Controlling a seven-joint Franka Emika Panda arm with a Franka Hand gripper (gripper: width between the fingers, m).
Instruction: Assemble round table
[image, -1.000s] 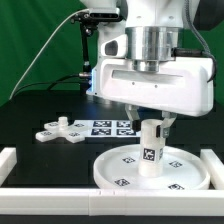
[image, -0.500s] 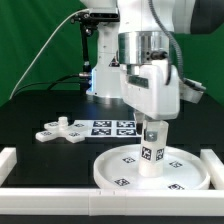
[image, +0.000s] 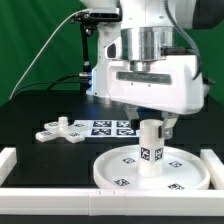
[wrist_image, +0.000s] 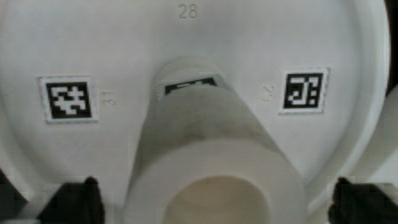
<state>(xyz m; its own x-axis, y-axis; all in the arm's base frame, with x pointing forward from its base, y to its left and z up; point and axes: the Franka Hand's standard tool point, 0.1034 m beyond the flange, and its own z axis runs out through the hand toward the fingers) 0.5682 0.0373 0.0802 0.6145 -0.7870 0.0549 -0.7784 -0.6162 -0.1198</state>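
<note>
The large round rimmed disc (image: 112, 172) lies flat on the black table at the front, towards the exterior view's right. The short cylindrical leg (image: 150, 152) stands upright at its middle, a tag facing the camera. My gripper (image: 150, 122) hangs straight over the leg, with a finger on each side of the leg's top. In the wrist view the leg (wrist_image: 214, 130) rises between my dark fingers (wrist_image: 80, 198), and a gap shows on both sides, so my gripper (wrist_image: 217, 200) is open. The disc (wrist_image: 107, 50) fills the background there. The small cross-shaped base (image: 60, 130) lies loose at the exterior view's left.
The marker board (image: 105, 127) lies flat between the base and the disc. White border rails run along the exterior view's left (image: 8, 158), front (image: 50, 202) and right (image: 212, 160). The arm's base and cables stand behind.
My hand turned about its vertical axis half a second ago and has turned back to its broad side. It stays over the leg. The leg has turned a little; the disc and base have not shifted.
</note>
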